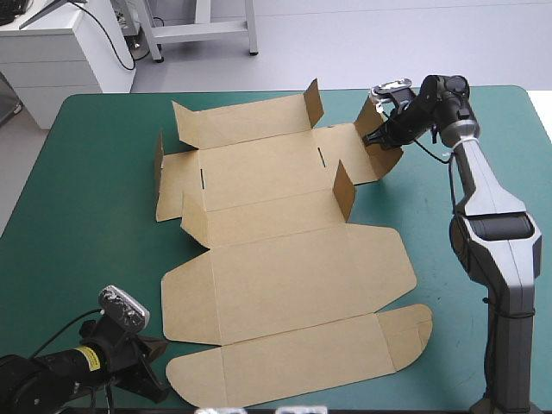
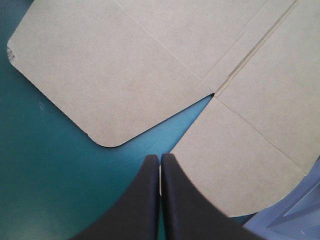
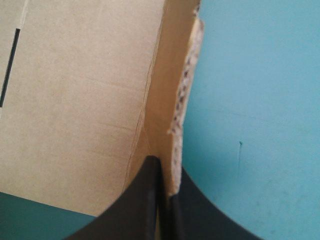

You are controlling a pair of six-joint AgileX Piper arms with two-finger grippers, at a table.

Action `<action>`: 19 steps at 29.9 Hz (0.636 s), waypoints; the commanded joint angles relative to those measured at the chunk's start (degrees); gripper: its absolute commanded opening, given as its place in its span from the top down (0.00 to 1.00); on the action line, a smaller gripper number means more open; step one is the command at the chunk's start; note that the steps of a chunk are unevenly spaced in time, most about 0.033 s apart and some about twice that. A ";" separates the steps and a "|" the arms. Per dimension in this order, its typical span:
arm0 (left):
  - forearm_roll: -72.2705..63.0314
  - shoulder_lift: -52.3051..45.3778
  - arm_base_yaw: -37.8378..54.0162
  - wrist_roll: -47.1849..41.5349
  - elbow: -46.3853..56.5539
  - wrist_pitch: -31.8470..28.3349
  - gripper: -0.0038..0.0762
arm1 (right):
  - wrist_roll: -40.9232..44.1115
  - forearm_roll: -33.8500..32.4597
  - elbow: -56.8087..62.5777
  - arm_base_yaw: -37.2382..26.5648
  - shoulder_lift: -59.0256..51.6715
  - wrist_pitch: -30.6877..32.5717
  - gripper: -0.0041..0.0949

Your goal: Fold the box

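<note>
From above, the box lay mostly flat in the middle of the tabletop, its far flaps raised, with the right jaws at its far right flap and the left jaws by the tabletop's near left corner. The left wrist view showed those jaws closed and empty beside two rounded flaps of the box. The right wrist view showed the jaws pinching the raised flap's edge of the box.

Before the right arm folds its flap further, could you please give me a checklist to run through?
1. Grip: the right gripper is shut on the box at its end flap: ok.
2. Lift: that flap stands tilted up off the teal-green cover: ok.
3. Flap edge sound: not ok, ragged near the grip.
4. Hold-down: not ok; the left gripper is shut at the near left corner, gripping nothing.
5. The lid panels lie flat: ok.
</note>
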 commanded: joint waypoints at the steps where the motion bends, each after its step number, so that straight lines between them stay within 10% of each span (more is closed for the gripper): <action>1: -2.52 0.15 -0.21 -0.51 -1.79 -1.82 0.96 | -3.16 -2.93 -2.40 -0.36 -3.75 -2.21 0.98; 19: -2.28 0.15 -0.21 -0.51 -1.79 -2.02 0.96 | -37.51 3.23 -18.26 7.31 -7.64 3.15 0.98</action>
